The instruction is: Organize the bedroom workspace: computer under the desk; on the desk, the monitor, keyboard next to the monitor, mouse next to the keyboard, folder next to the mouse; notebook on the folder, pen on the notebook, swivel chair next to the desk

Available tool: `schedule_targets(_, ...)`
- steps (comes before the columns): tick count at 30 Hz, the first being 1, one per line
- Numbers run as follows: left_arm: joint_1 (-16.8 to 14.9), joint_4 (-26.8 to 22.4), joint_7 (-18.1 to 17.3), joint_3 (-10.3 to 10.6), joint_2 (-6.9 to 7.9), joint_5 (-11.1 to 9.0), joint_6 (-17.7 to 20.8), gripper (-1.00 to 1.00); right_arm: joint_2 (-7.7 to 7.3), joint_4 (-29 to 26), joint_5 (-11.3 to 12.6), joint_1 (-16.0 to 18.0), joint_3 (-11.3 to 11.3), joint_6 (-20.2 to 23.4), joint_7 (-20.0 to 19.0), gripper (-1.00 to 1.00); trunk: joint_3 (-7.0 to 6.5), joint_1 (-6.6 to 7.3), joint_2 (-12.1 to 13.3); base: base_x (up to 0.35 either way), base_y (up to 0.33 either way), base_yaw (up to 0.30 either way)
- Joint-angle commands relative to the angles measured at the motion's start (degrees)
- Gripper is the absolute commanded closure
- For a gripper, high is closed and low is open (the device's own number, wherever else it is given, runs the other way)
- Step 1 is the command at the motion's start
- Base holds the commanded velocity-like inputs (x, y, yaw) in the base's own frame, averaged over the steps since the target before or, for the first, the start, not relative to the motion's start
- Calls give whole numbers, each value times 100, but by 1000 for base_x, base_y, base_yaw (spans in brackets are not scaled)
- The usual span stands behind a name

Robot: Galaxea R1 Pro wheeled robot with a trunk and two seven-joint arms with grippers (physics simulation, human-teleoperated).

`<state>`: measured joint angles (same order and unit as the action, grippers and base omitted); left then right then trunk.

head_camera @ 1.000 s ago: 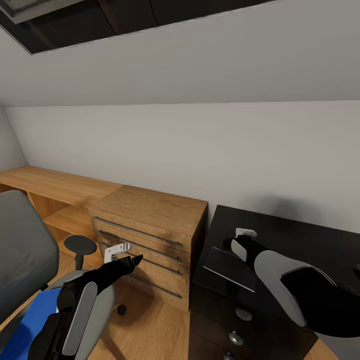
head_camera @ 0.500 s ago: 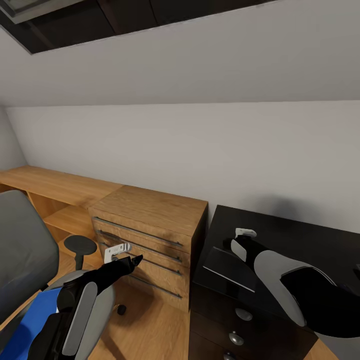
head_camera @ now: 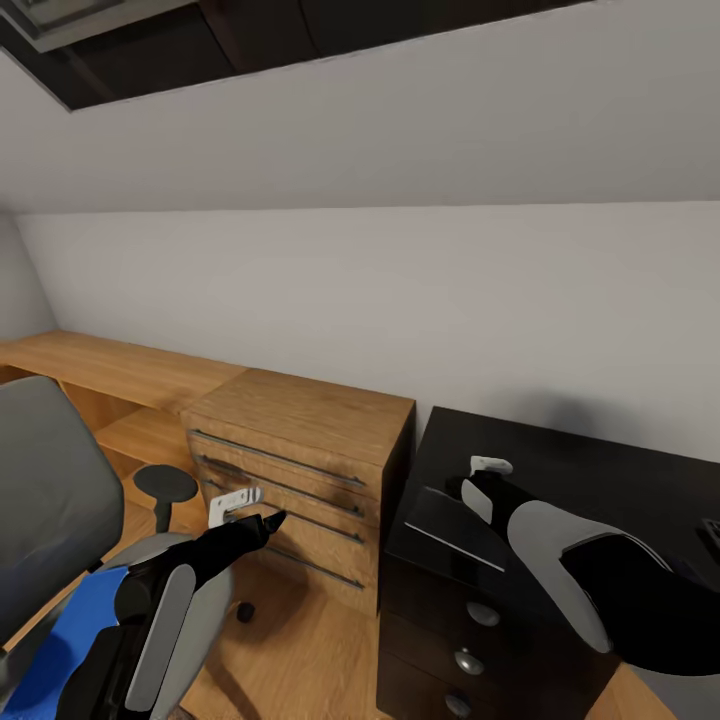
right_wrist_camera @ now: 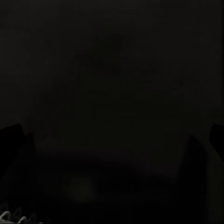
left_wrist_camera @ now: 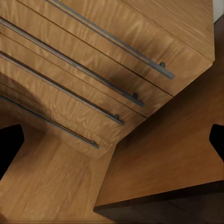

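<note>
Attic rm, wood drawer unit ahead | L gripper spread, R state unclear | risk: L arm clips swivel chair, blue folder slides off

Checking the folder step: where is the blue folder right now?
In the head view the folder lies low on the left, on the swivel chair seat, partly hidden behind the left arm, across the wood drawer unit from the desk.

The head camera has swung a touch — the swivel chair, the blue folder on its seat and the light wood drawer unit all slide slightly in frame together — more of the black desk's drawer front now shows.
</note>
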<state>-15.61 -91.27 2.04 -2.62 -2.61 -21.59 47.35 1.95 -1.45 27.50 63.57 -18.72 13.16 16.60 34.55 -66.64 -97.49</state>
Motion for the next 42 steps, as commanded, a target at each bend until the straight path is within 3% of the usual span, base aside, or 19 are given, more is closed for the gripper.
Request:
schedule_targets(1,-6,-6,22,-11,-4,-48,32,-100,-1,22,54,-2,-36,81,28,-100,7,1,-2,-44,0,0)
schedule_targets(42,-4,-5,20,-11,-12,-47,29,-100,3,22,54,-2,-36,72,28,-100,7,1,-2,-63,18,0)
